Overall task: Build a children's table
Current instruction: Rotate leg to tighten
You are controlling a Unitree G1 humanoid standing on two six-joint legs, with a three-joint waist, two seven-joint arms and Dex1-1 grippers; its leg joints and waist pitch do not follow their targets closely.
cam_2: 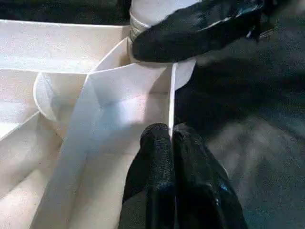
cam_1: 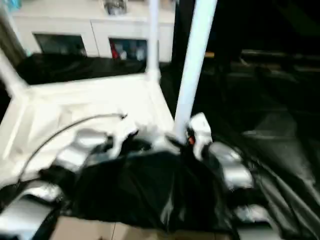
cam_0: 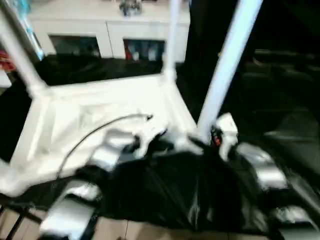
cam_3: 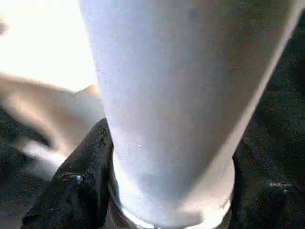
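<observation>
Head stereo pair: high vantage, facing forward and down over the silver forearms onto the upturned table top (cam_0: 100, 115); both eyes share this scene, slightly offset. Left wrist camera: close, looking along the pressed-together fingers (cam_2: 162, 157) at a thin rib and the corner socket (cam_2: 143, 71) just beyond their tips. Right wrist camera: very close, facing the leg (cam_3: 181, 95) standing between its fingers (cam_3: 81, 186), the same corner.
</observation>
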